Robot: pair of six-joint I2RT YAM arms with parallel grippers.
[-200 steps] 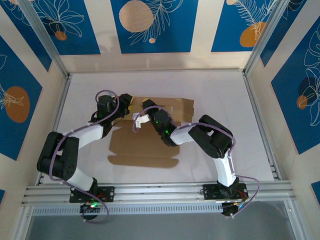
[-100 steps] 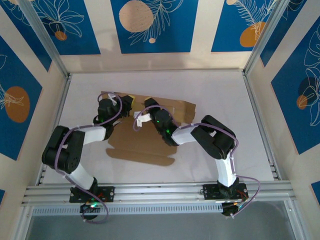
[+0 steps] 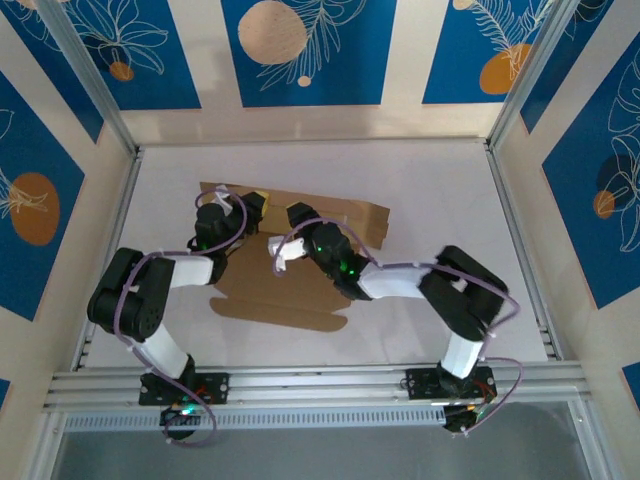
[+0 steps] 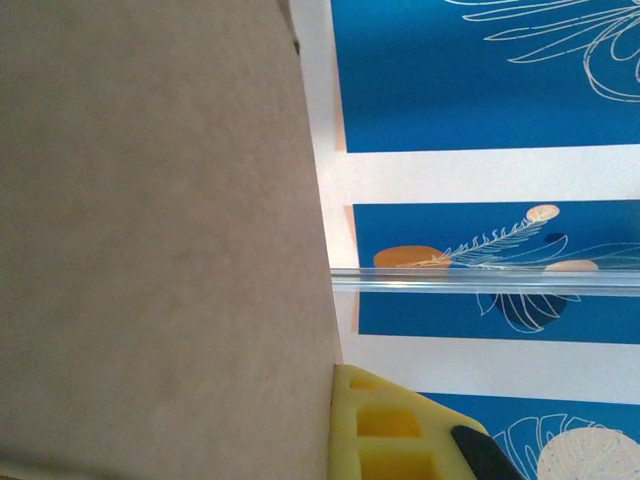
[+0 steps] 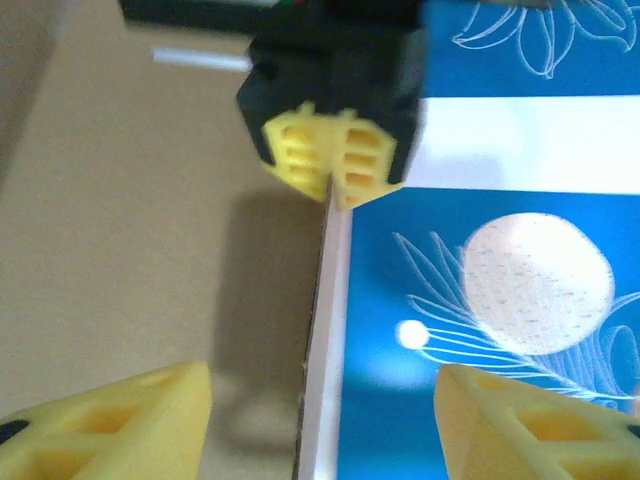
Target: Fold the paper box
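The paper box [image 3: 290,290] is a brown cardboard sheet lying mid-table, its rear flaps partly raised. My left gripper [image 3: 252,208] is at the sheet's rear left, shut on the edge of an upright flap. In the right wrist view its yellow pads [image 5: 333,165] pinch that edge. In the left wrist view the cardboard [image 4: 150,250] covers the left half, with one yellow finger [image 4: 390,430] pressed against it. My right gripper [image 3: 285,230] stands open just right of the left one. Its fingers [image 5: 110,420] straddle the same flap edge [image 5: 318,380] without touching it.
The white table [image 3: 440,200] is fenced by aluminium rails [image 3: 515,240] and blue-and-cream patterned walls [image 3: 300,50]. Both arm bases sit on the front rail [image 3: 320,385]. The two arms crowd together over the sheet's rear half.
The right gripper has opened and let go of the flap, its elbow swinging right. The left gripper has shut on the flap edge and its arm has barely moved.
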